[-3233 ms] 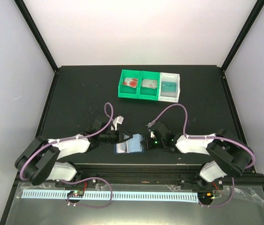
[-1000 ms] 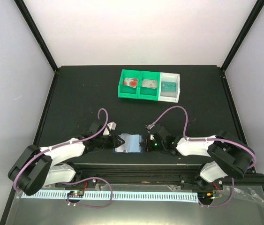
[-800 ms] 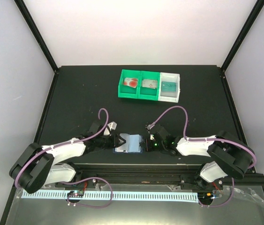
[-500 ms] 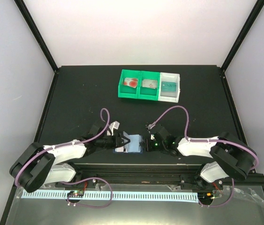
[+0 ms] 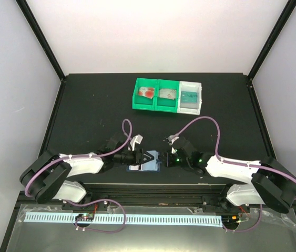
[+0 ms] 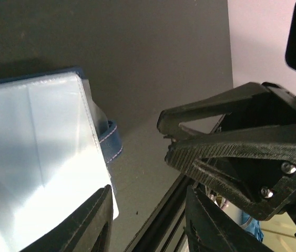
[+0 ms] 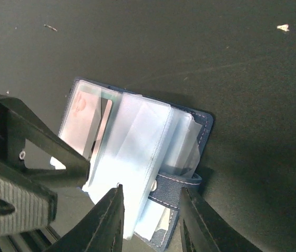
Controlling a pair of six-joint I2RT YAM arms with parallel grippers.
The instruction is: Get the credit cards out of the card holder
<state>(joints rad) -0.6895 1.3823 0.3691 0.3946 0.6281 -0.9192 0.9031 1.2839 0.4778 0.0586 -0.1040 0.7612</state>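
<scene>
Top external view: three credit cards (image 5: 166, 94) lie in the far trays (image 5: 135, 101), while the card holder (image 5: 144, 163) lies open at the table's (image 5: 95, 105) near edge, its edge straddled by the right fingers (image 7: 111, 215), the left fingers (image 6: 98, 220) parted and empty, and one pocket (image 7: 82, 128) seems to hold another card.

Navy card holder (image 5: 144, 161) open; credit cards (image 5: 148, 93) in trays (image 5: 155, 108).

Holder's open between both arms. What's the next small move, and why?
Probably ease the left end effector onto the card holder's end pocket and pinch what looks like a card left inside. Its jaws stand open and empty beside that pocket; the right end effector straddles the opposite edge.
</scene>
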